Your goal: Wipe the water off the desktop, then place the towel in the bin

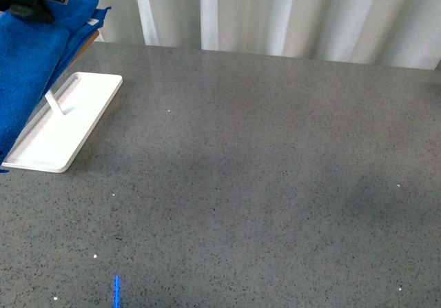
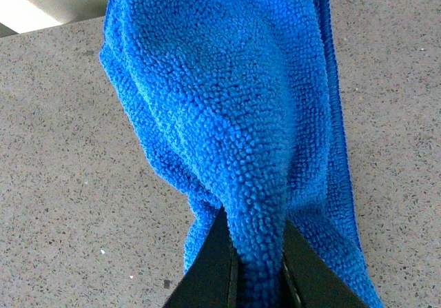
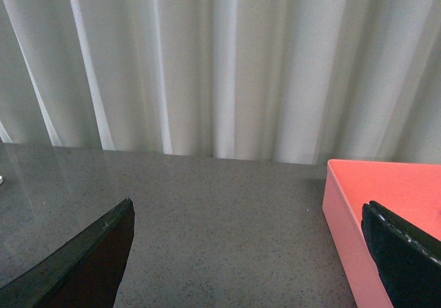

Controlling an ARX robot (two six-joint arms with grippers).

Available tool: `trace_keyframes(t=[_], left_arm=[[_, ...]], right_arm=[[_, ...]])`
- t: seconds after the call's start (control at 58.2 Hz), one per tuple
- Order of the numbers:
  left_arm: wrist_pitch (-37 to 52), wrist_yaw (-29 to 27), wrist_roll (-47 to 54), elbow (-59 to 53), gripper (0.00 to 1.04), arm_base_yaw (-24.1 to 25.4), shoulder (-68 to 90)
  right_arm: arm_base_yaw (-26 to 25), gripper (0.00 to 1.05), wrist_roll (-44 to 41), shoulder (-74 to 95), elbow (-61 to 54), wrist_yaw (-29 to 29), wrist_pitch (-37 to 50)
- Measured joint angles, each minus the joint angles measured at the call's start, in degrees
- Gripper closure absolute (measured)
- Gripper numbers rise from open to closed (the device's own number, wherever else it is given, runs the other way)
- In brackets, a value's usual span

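At far left, the towel (image 1: 27, 67) is seen gripped by the left tool (image 1: 31, 1), raised well above the desk (image 1: 262, 184). In the left wrist view a bunched fold is clamped tight between the dark fingers (image 2: 213, 260), so the rest is left free to hang as a wiping pad. The long axis is judged close to vertical, leaning a little: the pinched end is uppermost and the loose end points down toward the desk's left edge, where it is cut off by the frame. Whether it touches the surface cannot be told.

Just beside it, a white tray (image 1: 65, 132) is partly overlapped by the hanging cloth. Across the middle, only speckled grey is made out. A few bright glints are noted, but no puddle can be confirmed, so wiping is judged not yet begun.

To the right, the right tool (image 3: 248, 208) is shown spread wide with nothing in it, parked low over the desk. A pink bin (image 3: 344, 225) is seen beside it, before the pale curtain (image 3: 207, 67), presumably waiting for the towel.
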Motion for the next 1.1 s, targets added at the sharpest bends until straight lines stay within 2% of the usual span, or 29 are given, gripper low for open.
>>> trace_keyframes(t=[0.361, 0.464, 0.601, 0.67, 0.825, 1.1], left_arm=[[4.5, 5.1, -4.1, -2.3, 0.99, 1.9, -10.4], [6.7, 8.2, -7.0, -2.3, 0.99, 2.3, -13.6], [17.3, 16.3, -15.1, -7.2, 0.99, 2.4, -20.5], [27.4, 21.6, -21.7, -14.3, 0.99, 0.8, -27.3], [41.5, 25.5, -28.2, -26.4, 0.99, -6.2, -33.7], [60.6, 25.9, -29.3, -44.5, 0.99, -17.3, -26.2]], right_arm=[[0.0, 0.07, 0.0, 0.0, 0.0, 0.0, 0.0], [0.0, 0.07, 0.0, 0.0, 0.0, 0.0, 0.0], [0.0, 0.07, 0.0, 0.0, 0.0, 0.0, 0.0], [0.0, 0.07, 0.0, 0.0, 0.0, 0.0, 0.0], [0.0, 0.07, 0.0, 0.0, 0.0, 0.0, 0.0], [0.0, 0.07, 0.0, 0.0, 0.0, 0.0, 0.0]])
